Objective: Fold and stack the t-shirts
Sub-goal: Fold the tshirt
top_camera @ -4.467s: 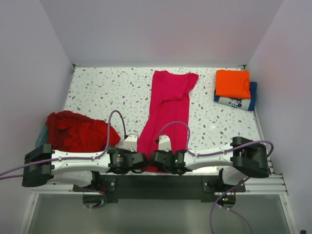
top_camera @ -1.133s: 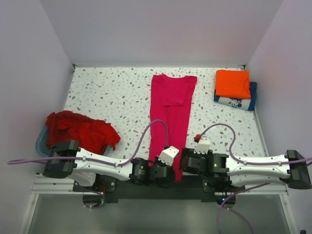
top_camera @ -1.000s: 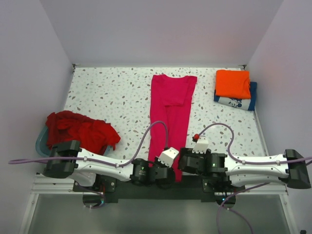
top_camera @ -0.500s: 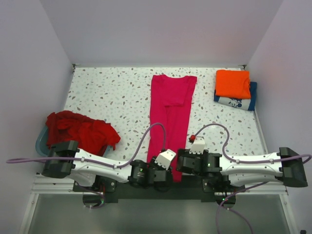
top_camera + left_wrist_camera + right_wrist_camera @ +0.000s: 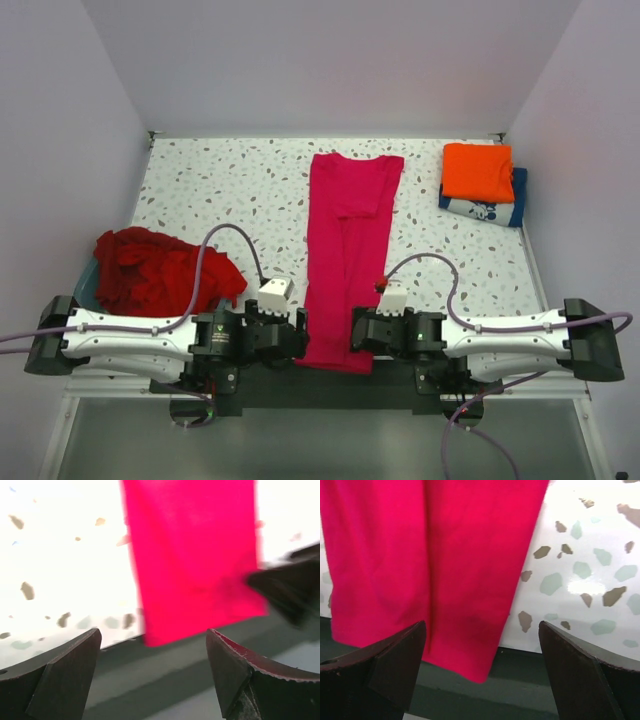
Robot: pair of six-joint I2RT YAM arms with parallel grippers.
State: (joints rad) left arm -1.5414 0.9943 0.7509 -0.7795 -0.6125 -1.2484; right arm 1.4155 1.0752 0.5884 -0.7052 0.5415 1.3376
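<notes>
tub point(image 5: 84, 284) first, pale blue, at the left edge of the speckled table point(image 5: 220, 190), and it's brimming with a crumpled heap of dark red shirts point(image 5: 160, 270) that spills over its rim toward the middle. over at the far right corner there's the orange shirt point(image 5: 478, 170), folded square, sitting on top of the navy shirt point(image 5: 519, 190) with its white print peeking out along the near side. centre of the table now, the magenta shirt point(image 5: 345, 250) lies flat as a long narrow strip, long axis running straight from the near edge to the far edge, a sleeve folded in across the body at the far end, hem at the near end reaching just past the table edge over the dark rail. left gripper point(image 5: 155, 670) hovers above the table just beside the hem's left corner, jaws spread wide, nothing between the fingers point(image 5: 60, 675). right gripper point(image 5: 482, 675) is at the hem's right corner, jaws equally wide, pink cloth under the gap, nothing clamped. whether the right one touches the cloth, can't tell from here.
</notes>
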